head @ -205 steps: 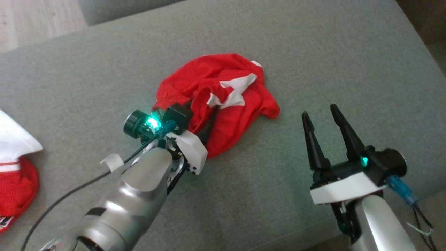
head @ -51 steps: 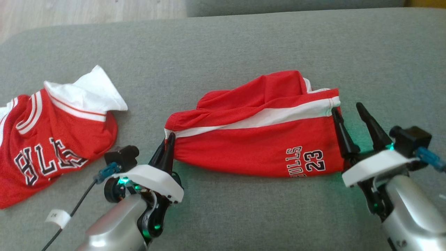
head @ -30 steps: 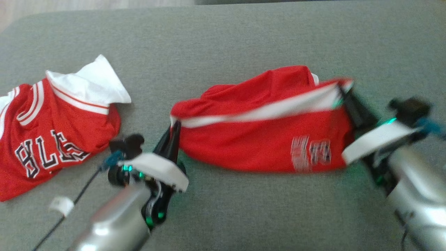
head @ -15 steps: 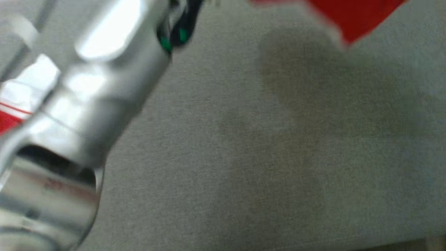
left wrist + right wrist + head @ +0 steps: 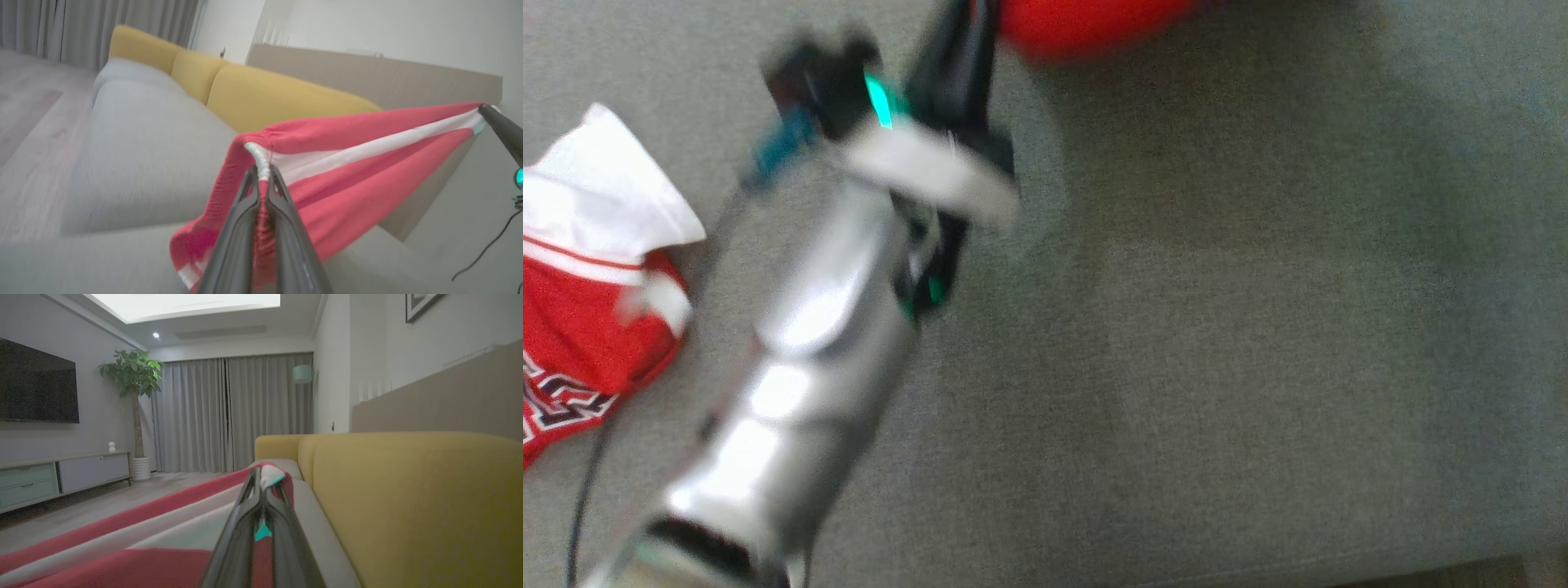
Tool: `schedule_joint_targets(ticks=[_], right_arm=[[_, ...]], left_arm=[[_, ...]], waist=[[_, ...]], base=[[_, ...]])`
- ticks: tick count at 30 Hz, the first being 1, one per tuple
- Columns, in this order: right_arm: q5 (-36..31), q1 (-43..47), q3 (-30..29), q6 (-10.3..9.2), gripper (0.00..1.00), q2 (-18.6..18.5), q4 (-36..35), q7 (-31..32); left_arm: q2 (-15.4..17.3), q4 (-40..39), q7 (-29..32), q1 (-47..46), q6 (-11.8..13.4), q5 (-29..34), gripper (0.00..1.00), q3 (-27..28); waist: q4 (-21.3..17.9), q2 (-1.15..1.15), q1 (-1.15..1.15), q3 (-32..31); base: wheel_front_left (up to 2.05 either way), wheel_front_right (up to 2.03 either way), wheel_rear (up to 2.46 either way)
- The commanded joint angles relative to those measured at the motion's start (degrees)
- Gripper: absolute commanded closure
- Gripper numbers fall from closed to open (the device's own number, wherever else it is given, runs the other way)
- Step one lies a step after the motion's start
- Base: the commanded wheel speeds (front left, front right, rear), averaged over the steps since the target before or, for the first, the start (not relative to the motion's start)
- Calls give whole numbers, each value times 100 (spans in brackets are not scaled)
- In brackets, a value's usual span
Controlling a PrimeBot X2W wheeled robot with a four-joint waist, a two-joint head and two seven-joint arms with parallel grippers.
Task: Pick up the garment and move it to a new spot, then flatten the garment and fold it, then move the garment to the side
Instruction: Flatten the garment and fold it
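Now the left gripper [image 5: 260, 173] is clenching a white-edged corner of the red garment [image 5: 367, 171], low centre in its wrist view. The right gripper [image 5: 261, 475] is pinching the opposite corner, and the cloth is hanging taut between them above the grey sofa [image 5: 1258, 327]. Another red jersey [image 5: 580, 327] is lying at the head view's left edge.

The silver left arm [image 5: 792, 343] reaches forward, its dark two-fingered left end effector [image 5: 261, 173] pinched together; the right end effector [image 5: 261, 475] is likewise clamped.
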Motion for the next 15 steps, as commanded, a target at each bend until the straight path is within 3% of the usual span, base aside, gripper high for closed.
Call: schedule_joint_targets(ticks=[1,7,15], right_arm=[[7,445,-103,-5,100,-8,-320,-6],[162,2536,-127,-5,100,382,-937,212],[455,5102,-384,-5,100,544,-2159,1322]], left_arm=[[151,-320,-23,157,-28,70,100,70],[532,-1066,-23,2221,-31,219,100,-263],[766,-1341,-23,4388,-31,406,100,-350]], waist=[[69,0,-1,-133],[-14,0,-1,-669],[-12,0,-1,-1335]], base=[[0,0,0],[0,0,0],[0,0,0]])
